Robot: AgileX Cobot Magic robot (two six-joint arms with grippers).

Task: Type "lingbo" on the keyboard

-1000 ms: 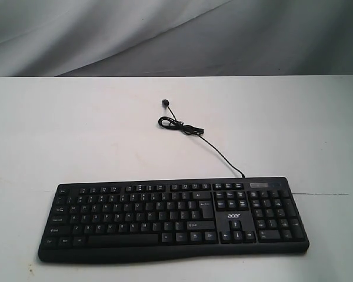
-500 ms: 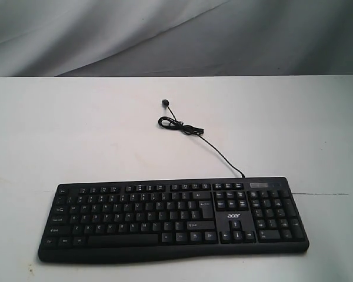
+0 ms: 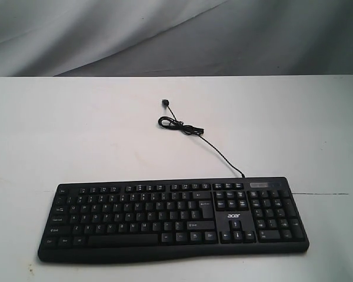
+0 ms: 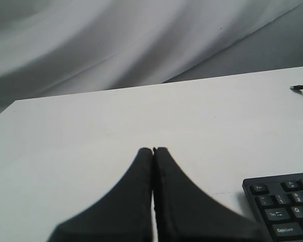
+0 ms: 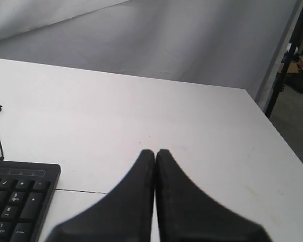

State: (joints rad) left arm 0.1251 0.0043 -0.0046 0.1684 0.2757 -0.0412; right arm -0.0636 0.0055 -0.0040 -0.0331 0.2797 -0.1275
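The black keyboard (image 3: 173, 218) with white legends and an "acer" logo lies along the near edge of the white table. Its thin cable (image 3: 215, 150) runs back to a coiled end (image 3: 177, 124). Neither arm shows in the exterior view. In the left wrist view my left gripper (image 4: 153, 149) is shut and empty above bare table, with the keyboard's Esc corner (image 4: 283, 209) off to its side. In the right wrist view my right gripper (image 5: 155, 151) is shut and empty too, beside the keyboard's number-pad corner (image 5: 20, 199).
The white table (image 3: 76, 135) has a thin seam line (image 3: 326, 194) by the keyboard's right end. A grey cloth backdrop (image 3: 176, 35) hangs behind. The right wrist view shows the table's edge, a dark stand pole (image 5: 285, 60) and floor clutter beyond.
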